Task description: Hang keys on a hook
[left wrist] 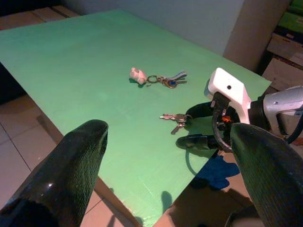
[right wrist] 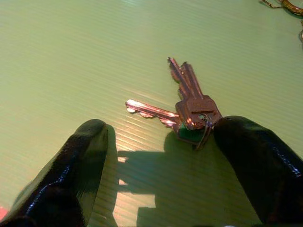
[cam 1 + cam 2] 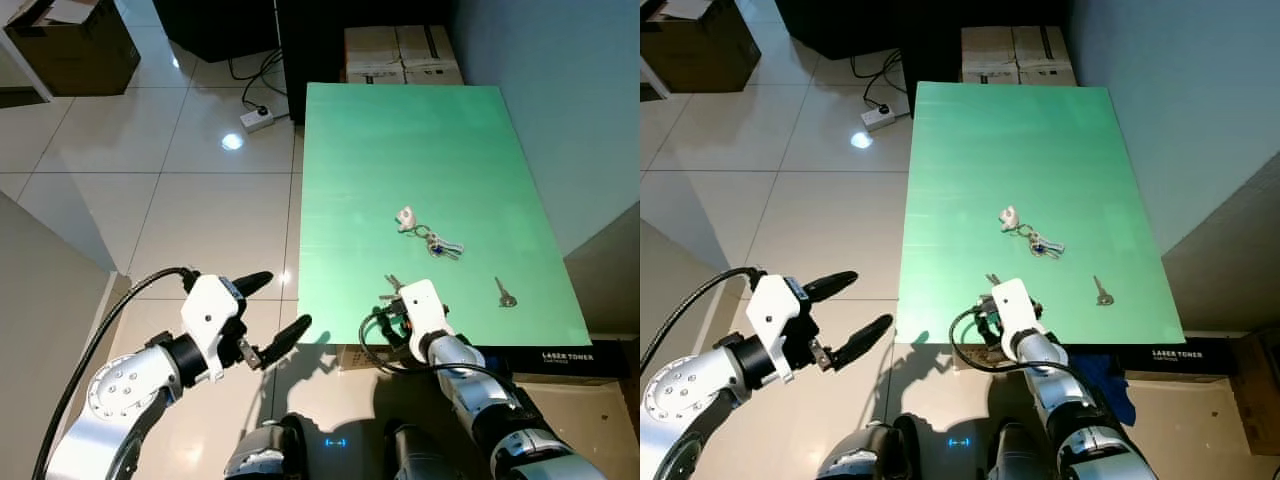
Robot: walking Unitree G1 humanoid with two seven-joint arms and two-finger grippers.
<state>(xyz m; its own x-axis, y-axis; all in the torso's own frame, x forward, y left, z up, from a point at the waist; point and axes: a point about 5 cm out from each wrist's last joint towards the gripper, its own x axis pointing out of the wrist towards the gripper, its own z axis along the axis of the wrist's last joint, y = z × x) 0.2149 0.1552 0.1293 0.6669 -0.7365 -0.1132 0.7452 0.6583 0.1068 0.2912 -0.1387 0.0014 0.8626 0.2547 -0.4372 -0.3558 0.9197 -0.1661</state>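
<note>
On the green table (image 3: 420, 140), three key sets: bunch (image 2: 182, 106), charm ring (image 3: 428, 235), single key (image 3: 504, 292).

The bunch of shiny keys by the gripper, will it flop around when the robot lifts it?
Probably: the bunch of metal keys hangs on a ring, so it would likely dangle. Lying flat on the smooth green table, it may slide rather than roll.

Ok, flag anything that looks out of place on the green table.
Nothing looks damaged or spilled. Three key items lie scattered on the green table: a small bunch between the open right gripper's fingers, a charm keyring mid-table, and a lone key apart.
</note>
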